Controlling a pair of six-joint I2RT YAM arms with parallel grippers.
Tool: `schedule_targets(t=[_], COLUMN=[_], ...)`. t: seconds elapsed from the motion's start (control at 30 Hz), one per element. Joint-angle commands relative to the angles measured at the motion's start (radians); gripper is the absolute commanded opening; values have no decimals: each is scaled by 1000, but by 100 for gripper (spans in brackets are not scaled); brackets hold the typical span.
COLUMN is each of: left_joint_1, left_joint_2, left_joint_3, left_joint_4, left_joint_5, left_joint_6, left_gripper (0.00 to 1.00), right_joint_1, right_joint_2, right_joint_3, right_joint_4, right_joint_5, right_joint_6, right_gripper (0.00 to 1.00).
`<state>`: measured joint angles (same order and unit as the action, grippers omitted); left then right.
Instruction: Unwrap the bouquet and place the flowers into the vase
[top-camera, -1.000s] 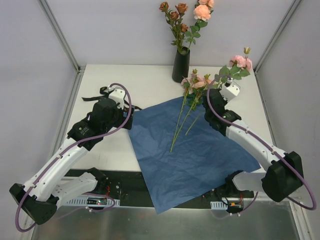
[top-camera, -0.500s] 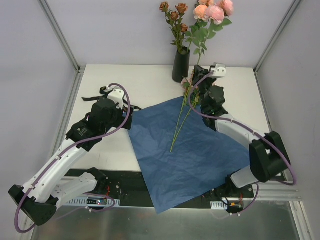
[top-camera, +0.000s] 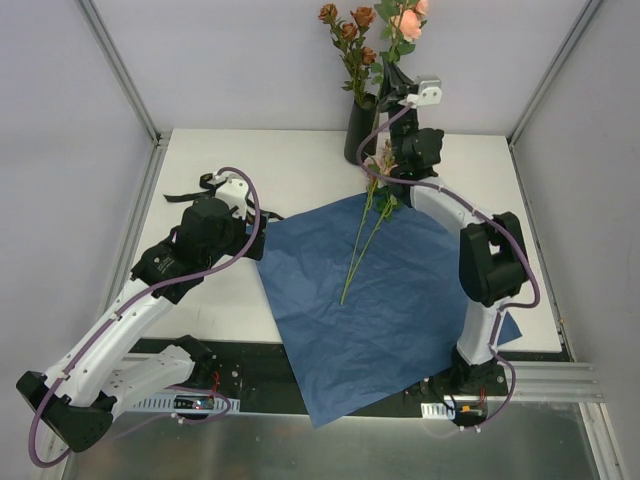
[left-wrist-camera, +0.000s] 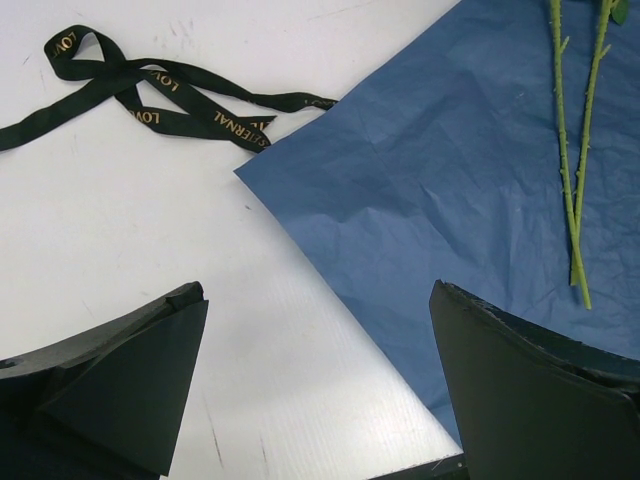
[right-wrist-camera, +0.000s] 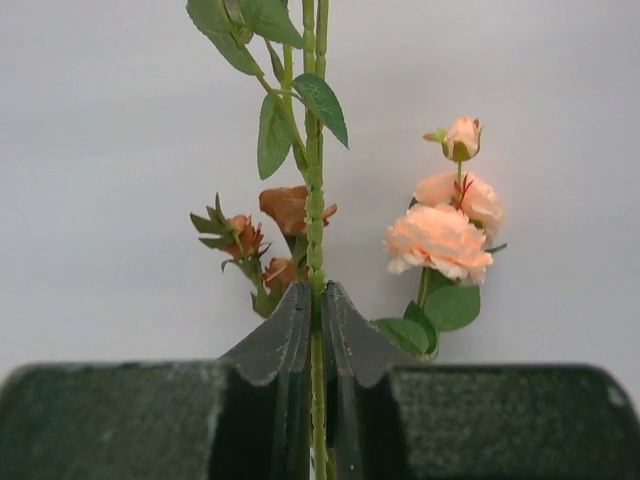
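The left claw (left-wrist-camera: 318, 295) hangs spread over the bench (top-camera: 300, 170) at a corner of the blue paper (top-camera: 390, 300), two flowers (top-camera: 357, 248) lie on that sheet, and farther back the right claw (right-wrist-camera: 313, 290) pinches a rose stem (right-wrist-camera: 315, 200) upright beside the vase (top-camera: 361, 130).

roses (top-camera: 347, 27) crowd vase (top-camera: 361, 135) mouth; open table (top-camera: 290, 170) left of vase; ribbon (left-wrist-camera: 235, 122) near left end effector (left-wrist-camera: 318, 292).

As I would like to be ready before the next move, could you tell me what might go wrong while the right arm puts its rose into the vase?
1. The right gripper pinches the rose stem only at its fingertips, so it could swivel and miss the narrow mouth of the vase.
2. The tall vase already holds roses; a nudge might tip it.
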<state>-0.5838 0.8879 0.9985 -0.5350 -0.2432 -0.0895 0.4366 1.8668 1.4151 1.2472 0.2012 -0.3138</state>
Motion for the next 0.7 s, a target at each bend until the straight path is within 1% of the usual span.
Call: schedule_targets(t=[0.0,0.1,0.23,0.5,0.6,0.67], left_joint_1=[-10,-8,-8,-8,-8,-8], left_joint_2=[-20,-20,5,20,14,19], left_joint_3=[11,11,12,15,12,12], left_joint_4=[29,27,27,27,27,27], left_joint_5=[27,41,35,15,13,10], left_joint_6=[10,7,14,27,27,28], left_gripper=[99,99,99,99,99,99], right_joint_1=[-38,-62,-93,-116,-119,-119], right_joint_2=[78,164,267,478,535,555], right_joint_3=[177,313,457,741,814,814], right_joint_4=[189,187,178,127,104,103], right_joint_5=[-69,-100,-112,-160,-163,-154], right_joint_6=[-42,-35,28,65,64,58], right_gripper=[0,0,0,0,0,0])
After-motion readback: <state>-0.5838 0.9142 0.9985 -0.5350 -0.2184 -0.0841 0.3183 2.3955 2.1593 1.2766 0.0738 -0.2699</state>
